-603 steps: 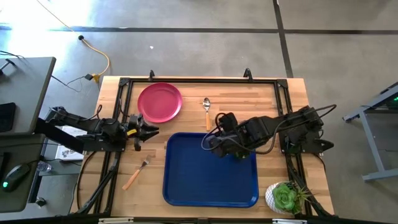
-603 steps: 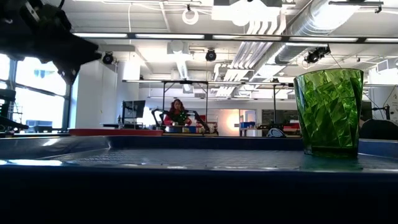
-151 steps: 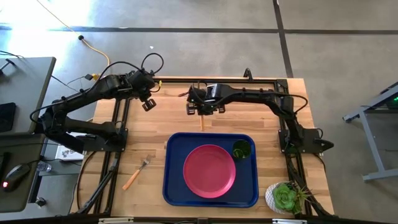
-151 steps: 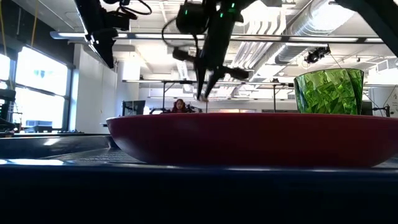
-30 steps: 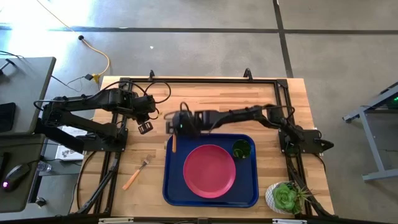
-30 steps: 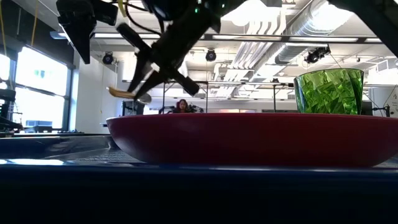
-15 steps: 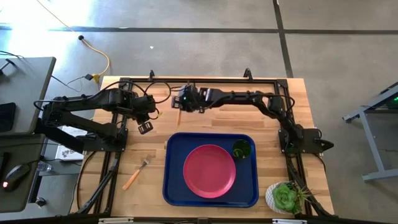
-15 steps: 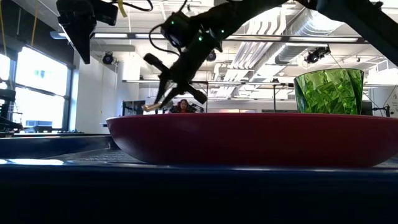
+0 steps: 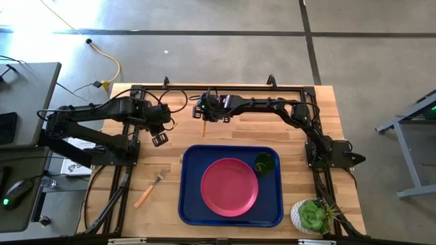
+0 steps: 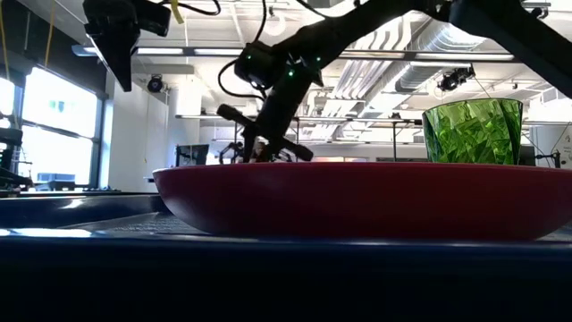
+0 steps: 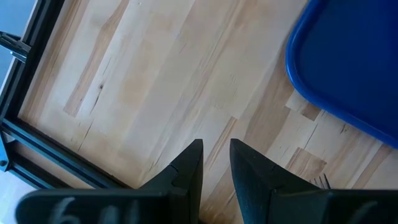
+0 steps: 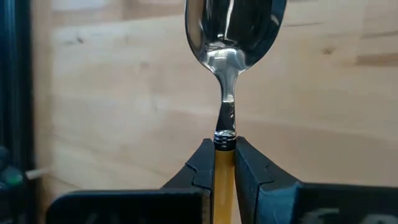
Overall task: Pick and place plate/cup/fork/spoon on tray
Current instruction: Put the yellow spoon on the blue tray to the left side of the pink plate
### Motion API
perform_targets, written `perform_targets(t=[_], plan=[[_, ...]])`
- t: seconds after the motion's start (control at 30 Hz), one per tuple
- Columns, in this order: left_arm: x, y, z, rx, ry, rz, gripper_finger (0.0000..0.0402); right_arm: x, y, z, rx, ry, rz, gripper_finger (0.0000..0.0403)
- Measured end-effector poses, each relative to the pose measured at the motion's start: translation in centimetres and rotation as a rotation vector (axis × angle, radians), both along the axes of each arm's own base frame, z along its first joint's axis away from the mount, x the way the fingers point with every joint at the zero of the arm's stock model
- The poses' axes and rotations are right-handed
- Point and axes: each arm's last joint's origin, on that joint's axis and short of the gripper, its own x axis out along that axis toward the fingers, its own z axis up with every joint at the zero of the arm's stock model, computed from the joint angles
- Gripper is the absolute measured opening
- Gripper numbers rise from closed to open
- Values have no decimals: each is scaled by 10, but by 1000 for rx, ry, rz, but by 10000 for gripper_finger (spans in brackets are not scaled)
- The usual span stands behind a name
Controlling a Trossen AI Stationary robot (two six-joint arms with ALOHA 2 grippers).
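The pink-red plate (image 9: 229, 187) lies in the dark blue tray (image 9: 187, 204), with the green cup (image 9: 264, 163) standing in the tray's far right corner. The fork (image 9: 148, 190) lies on the wood left of the tray. My right gripper (image 9: 203, 117) is near the table's far edge, left of centre, shut on the spoon (image 12: 234, 37). In the low view the plate's rim (image 10: 357, 197) hides its fingertips. My left gripper (image 9: 159, 139) hangs over bare wood left of the tray's far left corner, open by a narrow gap (image 11: 216, 163) and empty. My right gripper pinches the spoon's yellow-orange handle (image 12: 224, 155) between its two fingers, at the end where the metal neck begins. The neck and silver bowl stick out beyond the fingertips, in line with them, over the wood. I cannot tell whether the spoon touches the table.
A green succulent in a white pot (image 9: 313, 216) stands at the near right corner. A black frame runs along the table's far and side edges. The tray's corner (image 11: 348, 74) and the fork's tines (image 11: 320, 180) show in the left wrist view.
My right gripper has carried the spoon from over the tray's far left corner toward the table's far edge, then down. It has tipped to point more steeply downward. The spoon, near level before, is now hidden behind the plate's rim in the low view.
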Motion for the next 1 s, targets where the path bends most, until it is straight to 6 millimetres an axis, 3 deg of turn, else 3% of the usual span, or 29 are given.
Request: perform_targets(t=[0.17, 0.33, 0.6, 1.0], plan=[[0, 0, 0, 0, -1, 0, 72, 2, -3, -23, 61, 44, 17, 12], [0, 0, 0, 0, -1, 0, 72, 1, -4, -19, 56, 37, 14, 12], [0, 0, 0, 0, -1, -1, 72, -7, -14, -28, 95, 101, 7, 12], [0, 0, 0, 11, 11, -49, 72, -6, -12, -41, 143, 124, 27, 12]])
